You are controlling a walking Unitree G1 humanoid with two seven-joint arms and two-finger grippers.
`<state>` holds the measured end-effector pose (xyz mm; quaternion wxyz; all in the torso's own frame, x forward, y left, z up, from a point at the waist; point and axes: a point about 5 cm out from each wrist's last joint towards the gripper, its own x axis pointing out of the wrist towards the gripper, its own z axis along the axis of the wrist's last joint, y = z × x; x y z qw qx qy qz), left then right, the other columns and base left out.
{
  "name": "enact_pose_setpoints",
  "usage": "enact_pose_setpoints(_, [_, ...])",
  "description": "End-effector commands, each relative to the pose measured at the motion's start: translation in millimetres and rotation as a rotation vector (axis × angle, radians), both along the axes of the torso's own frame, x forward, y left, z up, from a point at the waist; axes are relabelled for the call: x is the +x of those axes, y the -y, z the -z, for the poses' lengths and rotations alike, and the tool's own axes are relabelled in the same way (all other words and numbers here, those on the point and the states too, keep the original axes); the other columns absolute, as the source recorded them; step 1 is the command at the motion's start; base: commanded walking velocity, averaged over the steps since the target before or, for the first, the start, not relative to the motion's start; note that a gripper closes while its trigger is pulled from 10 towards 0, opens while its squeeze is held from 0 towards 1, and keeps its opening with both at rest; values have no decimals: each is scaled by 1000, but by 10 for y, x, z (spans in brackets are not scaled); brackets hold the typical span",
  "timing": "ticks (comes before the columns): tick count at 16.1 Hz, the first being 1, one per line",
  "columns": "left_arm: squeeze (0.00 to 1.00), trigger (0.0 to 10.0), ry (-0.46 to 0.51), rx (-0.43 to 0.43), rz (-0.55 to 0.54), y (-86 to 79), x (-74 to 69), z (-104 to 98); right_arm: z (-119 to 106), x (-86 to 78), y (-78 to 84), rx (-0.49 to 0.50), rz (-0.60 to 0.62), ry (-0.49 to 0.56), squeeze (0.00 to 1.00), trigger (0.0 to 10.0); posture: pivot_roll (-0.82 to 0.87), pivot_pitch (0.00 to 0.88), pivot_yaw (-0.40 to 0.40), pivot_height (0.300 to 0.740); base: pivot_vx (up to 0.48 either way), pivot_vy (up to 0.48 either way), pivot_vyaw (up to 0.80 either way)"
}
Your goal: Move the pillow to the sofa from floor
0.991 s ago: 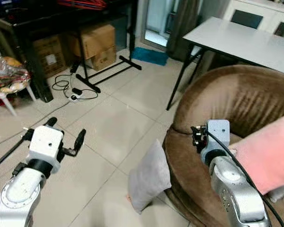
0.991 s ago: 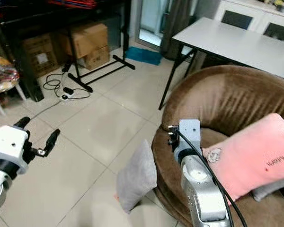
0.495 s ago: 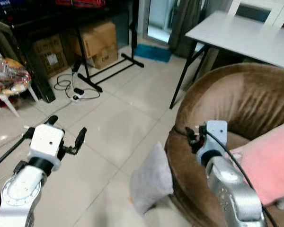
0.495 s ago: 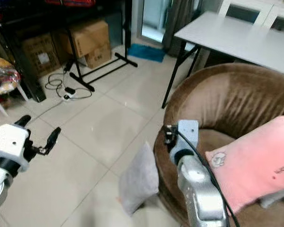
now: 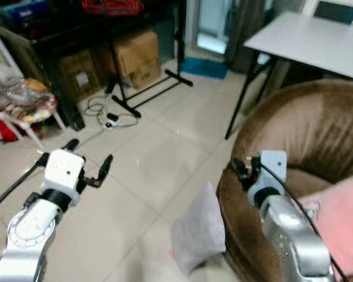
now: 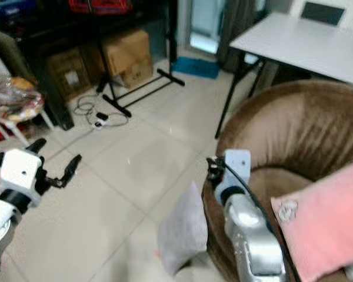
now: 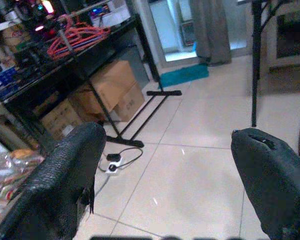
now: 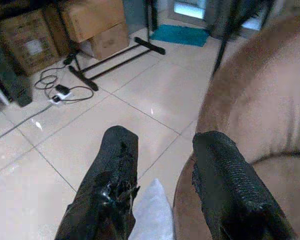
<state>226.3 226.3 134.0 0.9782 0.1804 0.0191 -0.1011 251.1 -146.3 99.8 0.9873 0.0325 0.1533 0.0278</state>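
Observation:
A grey pillow (image 5: pixel 200 235) stands on edge on the tiled floor, leaning against the front of a round brown sofa (image 5: pixel 306 129). A pink pillow (image 6: pixel 323 223) lies on the sofa seat. My right gripper (image 5: pixel 242 167) is raised over the sofa's left rim, above and just right of the grey pillow. Its fingers (image 8: pixel 110 180) are open with nothing between them, and the pillow's top corner (image 8: pixel 149 215) shows below them. My left gripper (image 5: pixel 89 155) is open over bare floor, well to the left of the pillow.
A white table (image 5: pixel 306 41) stands behind the sofa. Cardboard boxes (image 5: pixel 135 56), a black rack's floor stand (image 5: pixel 147 94), loose cables (image 5: pixel 106 111) and a teal mat (image 5: pixel 203 67) lie at the back left. A stool with bags (image 5: pixel 23 100) is at far left.
The whole picture has shifted, so the camera has moved. Both arms have moved too, and the grey pillow still leans on the sofa.

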Motion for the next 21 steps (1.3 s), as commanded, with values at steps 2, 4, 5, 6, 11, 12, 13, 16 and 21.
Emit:
enact_pose_setpoints(2, [0,10000,3,-5,3,-19,-16,-5,-48,13,-50,3,-19,16,0,10000,28,0,34,740,298,0,669])
enact_pose_setpoints(4, [0,10000,4,-7,4,-21,-14,3,-34,12,-46,25,-2,4,0,10000,32,0,26,740,300,0,0])
enact_pose_setpoints(5, [0,10000,5,-7,4,-20,-14,4,-35,13,-45,21,-6,5,0,10000,32,0,26,740,300,0,0])
enact_pose_setpoints(6, [0,10000,6,-7,5,-18,-14,4,-29,15,-45,10,-12,1,0,10000,32,0,26,740,296,0,0])
enact_pose_setpoints(11, [0,10000,3,2,0,-21,-33,28,5,12,-98,31,-102,-10,0,10000,39,0,16,740,178,0,0])
enact_pose_setpoints(12, [0,10000,3,8,-2,-25,-32,33,22,12,-104,22,-125,-19,0,10000,42,0,15,740,0,0,0])
enact_pose_setpoints(13, [0,10000,5,10,-6,-29,-30,35,34,21,-90,19,-123,-23,0,10000,46,0,11,730,0,0,0])
enact_pose_setpoints(16, [0,10000,1,9,-36,-57,-35,52,50,50,-26,3,-112,-16,0,10000,49,0,1,700,0,0,0])
enact_pose_setpoints(21, [0,10000,11,11,-66,-80,-30,61,66,53,-34,8,-123,-17,0,10000,50,0,-1,655,0,0,0])
